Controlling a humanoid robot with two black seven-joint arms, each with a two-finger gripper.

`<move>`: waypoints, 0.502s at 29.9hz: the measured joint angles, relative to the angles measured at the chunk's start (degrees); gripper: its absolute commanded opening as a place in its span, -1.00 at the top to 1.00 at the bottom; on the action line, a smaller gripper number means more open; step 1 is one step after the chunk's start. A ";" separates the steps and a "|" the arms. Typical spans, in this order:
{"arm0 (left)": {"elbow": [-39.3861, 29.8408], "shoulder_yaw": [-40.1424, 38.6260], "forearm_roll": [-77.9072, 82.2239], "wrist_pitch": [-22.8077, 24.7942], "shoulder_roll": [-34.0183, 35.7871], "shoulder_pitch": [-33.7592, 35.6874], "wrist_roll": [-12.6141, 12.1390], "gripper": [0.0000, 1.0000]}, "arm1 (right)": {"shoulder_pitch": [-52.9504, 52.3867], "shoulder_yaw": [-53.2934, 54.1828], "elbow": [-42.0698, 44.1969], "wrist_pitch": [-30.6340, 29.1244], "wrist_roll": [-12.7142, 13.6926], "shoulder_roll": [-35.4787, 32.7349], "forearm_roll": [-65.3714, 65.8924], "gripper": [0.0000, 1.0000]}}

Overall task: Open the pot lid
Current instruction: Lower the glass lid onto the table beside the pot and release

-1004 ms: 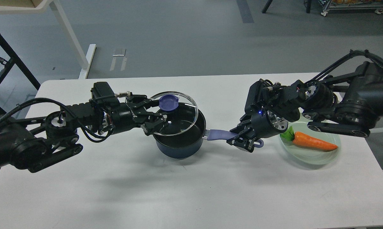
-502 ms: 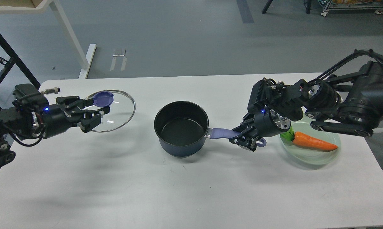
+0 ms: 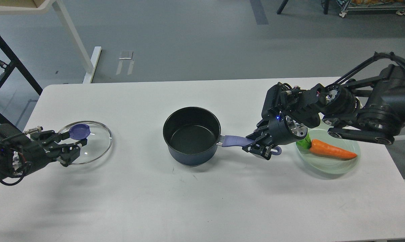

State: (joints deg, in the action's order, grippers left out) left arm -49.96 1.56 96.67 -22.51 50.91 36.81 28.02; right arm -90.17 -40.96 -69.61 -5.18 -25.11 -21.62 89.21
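Note:
The dark blue pot [image 3: 191,136] stands open and empty at the middle of the white table, its purple handle [image 3: 232,141] pointing right. My right gripper [image 3: 257,146] is shut on the far end of that handle. The glass lid [image 3: 93,146] with a blue knob [image 3: 80,131] is at the table's left, low over or on the surface, well apart from the pot. My left gripper [image 3: 74,137] is closed around the knob, one finger on each side.
A pale green plate [image 3: 333,166] with an orange carrot [image 3: 331,149] sits at the right, just beyond my right gripper. The table's left edge is close to the lid. A white table leg [image 3: 71,37] and a black frame [image 3: 7,60] stand behind.
My left gripper carried the lid off the pot, leftward and down to the table's left side. The right gripper kept its hold on the handle; the pot stayed in place.

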 measured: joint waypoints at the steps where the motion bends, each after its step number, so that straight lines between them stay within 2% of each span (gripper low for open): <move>1: 0.03 0.50 0.00 -0.10 -0.01 -0.08 0.00 0.14 | 0.00 0.00 0.00 -0.01 -0.01 -0.02 0.00 0.51; 5: 0.06 2.07 0.03 -0.70 -0.01 -0.14 -0.01 0.09 | 0.00 -0.19 -0.05 -0.01 -0.03 -0.07 0.00 0.49; 7: 0.06 2.36 0.03 -0.89 -0.02 -0.15 -0.01 -0.08 | 0.00 -0.36 -0.07 -0.01 -0.03 -0.09 -0.01 0.41; 9: 0.05 2.46 0.03 -0.98 -0.02 -0.16 -0.01 -0.54 | 0.00 -0.42 -0.07 0.00 0.00 -0.09 -0.01 0.16; 10: 0.05 2.47 0.02 -0.99 -0.02 -0.16 -0.01 -0.63 | 0.00 -0.43 -0.07 -0.01 0.00 -0.09 -0.01 -0.01; 15: 0.04 2.46 -1.12 -1.00 0.08 0.13 -0.01 -0.75 | -0.05 -0.31 -0.07 0.04 0.00 -0.21 -0.36 -0.39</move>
State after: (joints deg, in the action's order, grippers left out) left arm -49.92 4.02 95.55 -23.50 50.99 36.94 28.01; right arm -90.22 -41.27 -69.68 -5.14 -25.11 -21.83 88.85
